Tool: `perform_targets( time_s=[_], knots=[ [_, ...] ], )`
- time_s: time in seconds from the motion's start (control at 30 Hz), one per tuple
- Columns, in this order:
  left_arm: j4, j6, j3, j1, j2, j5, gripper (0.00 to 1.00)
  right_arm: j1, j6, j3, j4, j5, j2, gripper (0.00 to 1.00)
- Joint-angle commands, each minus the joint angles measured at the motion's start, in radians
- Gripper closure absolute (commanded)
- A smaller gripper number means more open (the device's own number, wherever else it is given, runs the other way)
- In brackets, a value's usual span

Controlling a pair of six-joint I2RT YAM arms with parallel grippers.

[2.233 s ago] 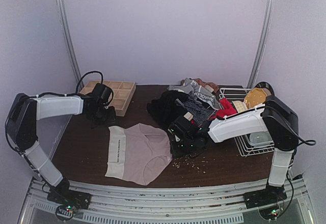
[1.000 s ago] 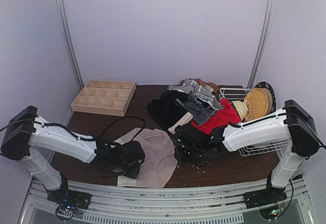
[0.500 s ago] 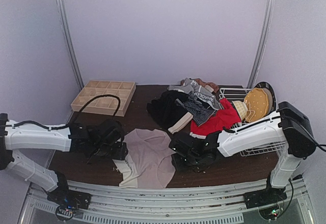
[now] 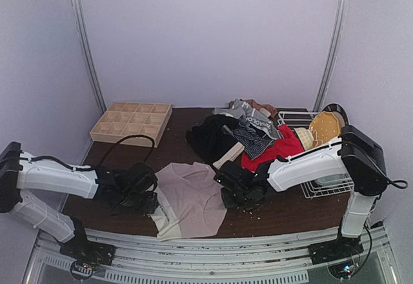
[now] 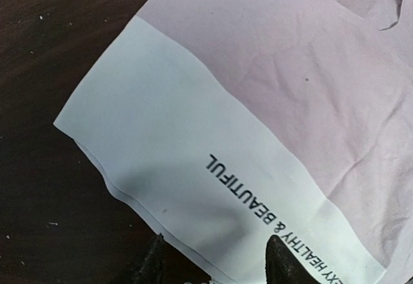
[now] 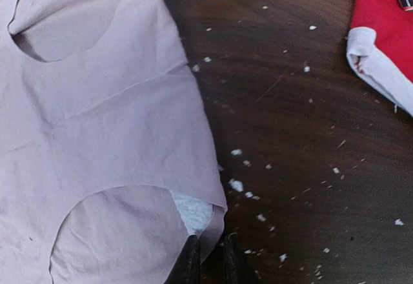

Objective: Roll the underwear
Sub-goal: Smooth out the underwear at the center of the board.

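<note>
A pale pink-beige underwear (image 4: 193, 193) lies spread on the dark table, its pale printed waistband (image 5: 193, 148) toward the left arm. My left gripper (image 5: 216, 266) is open at the waistband's near edge, one finger on each side of the cloth's border. My right gripper (image 6: 210, 261) is shut on the pink underwear's crotch edge (image 6: 193, 210), and the cloth runs down between its fingertips. More underwear sits heaped at the back right: a red one (image 4: 274, 150) with a pale waistband (image 6: 377, 68), a black one (image 4: 210, 135) and a grey-striped one (image 4: 251, 139).
A wooden grid tray (image 4: 132, 122) stands at the back left. A wire basket (image 4: 322, 184) with a tan woven disc (image 4: 324, 126) sits at the right edge. Pale crumbs (image 6: 271, 168) dot the table by the right gripper.
The right gripper has closed on the crotch edge and drawn back a little. The left gripper has opened and now sits at the waistband. The pink underwear lies flatter.
</note>
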Motion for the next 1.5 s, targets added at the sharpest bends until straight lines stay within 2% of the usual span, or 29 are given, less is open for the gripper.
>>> perform_targets(
  time_s=[0.0,0.17,0.4,0.5,0.63,0.77,0.93,1.1,1.23,1.33,1.47],
  knots=[
    [0.098,0.024,-0.005,0.041,0.037,-0.003,0.51,-0.046,-0.032,-0.013,-0.096,0.050,0.012,0.87],
    [0.129,0.039,0.009,0.099,0.069,-0.002,0.54,-0.059,-0.051,-0.013,-0.113,0.055,-0.042,0.85],
    [0.103,0.054,0.007,0.144,0.017,0.026,0.57,-0.027,-0.046,-0.026,-0.117,0.042,-0.162,0.63],
    [0.071,0.042,-0.019,0.089,-0.079,0.079,0.51,0.021,-0.035,-0.040,-0.111,0.039,-0.204,0.56],
    [-0.016,-0.023,-0.037,-0.038,-0.187,0.023,0.44,0.123,-0.017,-0.051,-0.046,-0.010,-0.207,0.55],
    [0.014,-0.014,-0.070,-0.003,-0.204,-0.018,0.43,0.239,-0.034,0.027,-0.031,0.001,-0.112,0.57],
    [0.156,0.072,-0.033,0.130,-0.118,0.073,0.47,0.279,-0.043,0.149,-0.038,0.009,0.022,0.62],
    [0.259,0.124,0.061,0.171,0.100,0.097,0.59,0.285,-0.045,0.215,-0.078,0.031,0.115,0.67],
    [0.317,0.113,0.074,0.222,0.251,0.116,0.69,0.287,-0.028,0.185,-0.130,0.074,0.120,0.69],
    [0.358,0.100,0.060,0.275,0.306,0.129,0.76,0.287,-0.022,0.147,-0.157,0.109,0.106,0.69],
    [0.375,0.106,0.059,0.326,0.345,0.139,0.79,0.288,-0.028,0.131,-0.192,0.149,0.104,0.70]
  ],
)
